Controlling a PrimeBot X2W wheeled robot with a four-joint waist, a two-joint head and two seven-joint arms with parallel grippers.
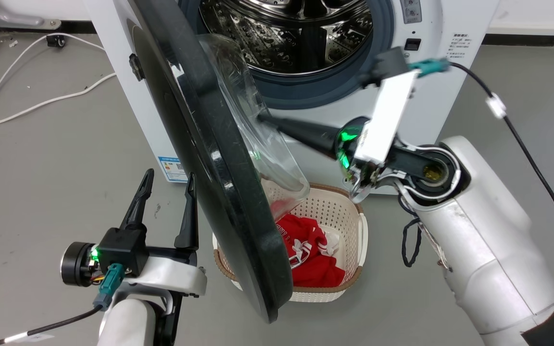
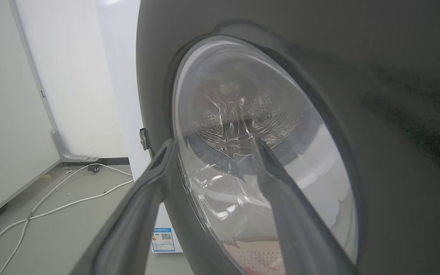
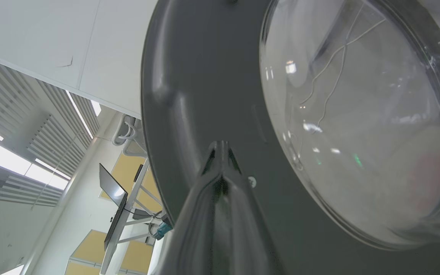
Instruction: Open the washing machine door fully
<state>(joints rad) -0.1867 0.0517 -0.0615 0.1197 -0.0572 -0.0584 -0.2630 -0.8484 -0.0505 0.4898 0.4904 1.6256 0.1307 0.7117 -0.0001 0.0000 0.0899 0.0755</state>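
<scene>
A grey floor runs under everything, with white cables trailing across it on our left and a pale wall behind. The white washing machine stands at the top of the head view. Its steel drum and grey rubber ring are in plain sight, and a blue label sits low on its front. The door is swung out from its hinge on the machine's left side and stands partway open, nearly edge-on to our head camera. Its glass bowl bulges toward the machine. In that view the door's lower edge crosses a cream basket on the floor before the machine, which holds red clothes.

Our right gripper reaches leftward between machine and door, on the door's inner side. Its fingers are pressed together with nothing between them. The tips are short of the dark inner rim just beside the bowl and do not touch it.

Our left gripper is on the outer side of the door, low and near it, fingers pointing up the head view. Those fingers are spread apart and hold nothing. The left wrist view looks between them at the door's outer face and window. Whether the nearer finger touches the door we cannot tell.
</scene>
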